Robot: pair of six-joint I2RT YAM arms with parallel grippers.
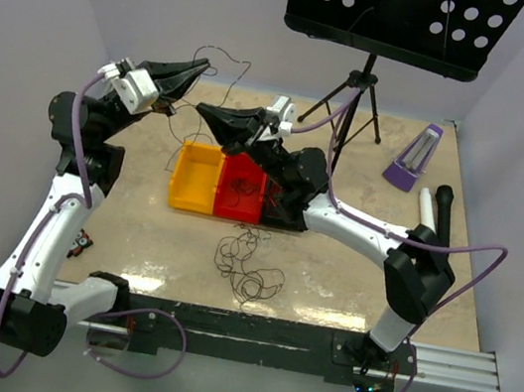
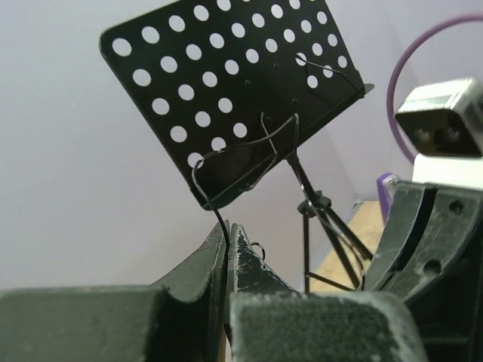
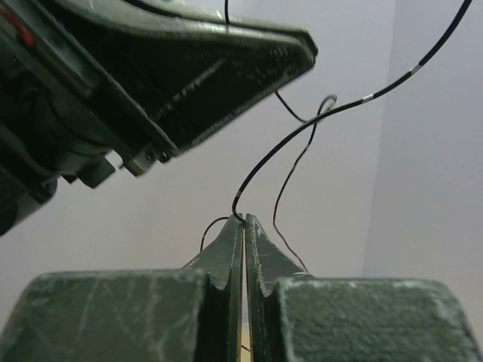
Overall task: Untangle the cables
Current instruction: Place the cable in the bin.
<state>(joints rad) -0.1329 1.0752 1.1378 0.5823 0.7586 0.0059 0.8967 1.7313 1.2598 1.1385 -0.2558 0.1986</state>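
Both grippers are raised above the back left of the table, tips close together. My left gripper is shut on a thin dark cable that rises from its tips and loops behind it. My right gripper is shut on a dark cable that curves up and right from its tips. Thin strands hang below the grippers toward the bins. A loose tangle of dark cables lies on the table near the front. More thin cables lie in the red bin.
A yellow bin stands next to the red bin, with a black bin under the right arm. A perforated black music stand stands at the back. A purple metronome and a white-and-black object are at the right.
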